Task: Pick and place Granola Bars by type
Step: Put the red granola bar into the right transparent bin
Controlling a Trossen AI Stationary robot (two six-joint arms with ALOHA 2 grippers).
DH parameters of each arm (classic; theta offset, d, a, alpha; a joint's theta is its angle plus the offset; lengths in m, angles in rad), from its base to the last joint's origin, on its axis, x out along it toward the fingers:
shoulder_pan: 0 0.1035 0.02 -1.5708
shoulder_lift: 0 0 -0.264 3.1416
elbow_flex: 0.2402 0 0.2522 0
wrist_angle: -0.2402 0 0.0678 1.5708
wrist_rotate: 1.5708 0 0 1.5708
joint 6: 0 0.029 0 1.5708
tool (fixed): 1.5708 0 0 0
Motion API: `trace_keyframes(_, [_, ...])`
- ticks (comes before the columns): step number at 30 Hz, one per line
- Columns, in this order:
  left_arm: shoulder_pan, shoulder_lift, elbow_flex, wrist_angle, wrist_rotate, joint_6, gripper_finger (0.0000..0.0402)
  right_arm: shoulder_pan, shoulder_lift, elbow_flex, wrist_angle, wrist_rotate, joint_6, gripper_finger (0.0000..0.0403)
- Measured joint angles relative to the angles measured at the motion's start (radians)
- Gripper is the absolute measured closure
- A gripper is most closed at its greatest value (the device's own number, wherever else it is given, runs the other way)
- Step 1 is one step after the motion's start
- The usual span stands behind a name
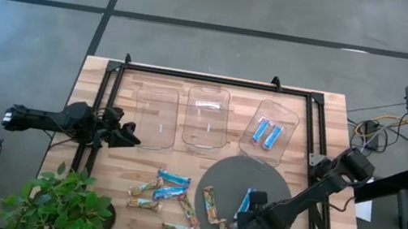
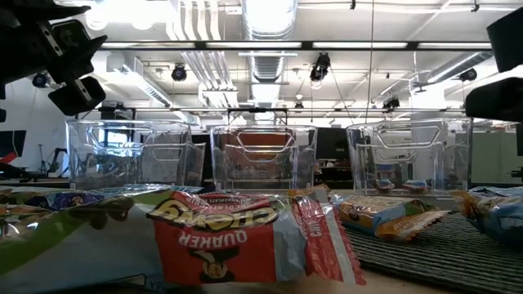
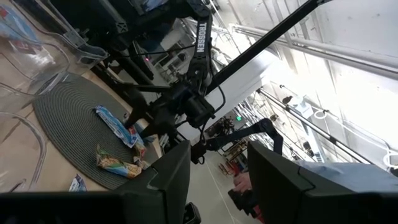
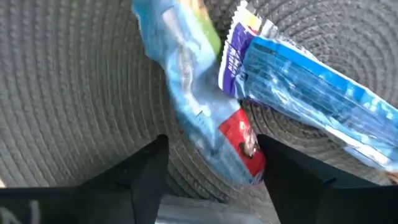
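Note:
Granola bars lie scattered on the wooden table (image 1: 99,73): blue and tan ones near its front edge (image 1: 163,193), and more on a round grey mat (image 1: 227,176). Two blue bars (image 1: 265,132) lie in the right clear tray (image 1: 289,120). My right gripper (image 1: 247,218) (image 4: 211,146) is open, low over the mat, its fingers standing on either side of a blue bar with a red end (image 4: 205,130). A second blue bar (image 4: 311,93) lies just beyond that one. My left gripper (image 1: 131,136) (image 3: 219,149) is open and holds nothing, beside the left tray (image 1: 156,118). My right gripper comes at the blue bar from above, along the bar's length, with the bar's red end (image 4: 242,146) close to one finger (image 4: 280,174). The bar lies on the mat. Whether the finger touches the wrapper I cannot tell.
The middle clear tray (image 1: 206,116) stands between the other two along the far side. A potted plant (image 1: 63,203) sits at the near left corner. Black frame rails (image 1: 218,78) run around the table. A large red-and-blue wrapper (image 2: 221,237) fills the low view's foreground.

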Motion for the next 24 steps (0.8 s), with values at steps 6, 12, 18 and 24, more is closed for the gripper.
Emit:
trace_keyframes(6, [0.000, 0.000, 0.000, 0.002, 0.000, 0.000, 0.0260, -0.004, 0.014, 0.003, 0.009, -0.017, 0.092, 0.0239])
trace_keyframes(12, [0.000, 0.000, 0.000, 0.001, 0.000, 0.000, 0.0260, -0.003, -0.033, 0.006, -0.015, -0.031, 0.180, 0.0320])
trace_keyframes(18, [0.000, 0.000, 0.000, 0.001, 0.000, 0.000, 0.0260, -0.003, -0.151, 0.081, -0.170, 0.075, 0.293, 0.0355])
trace_keyframes(24, [0.000, 0.000, 0.000, -0.001, 0.000, 0.000, 0.0260, -0.044, -0.378, 0.106, -0.488, 0.506, 0.993, 0.0343])
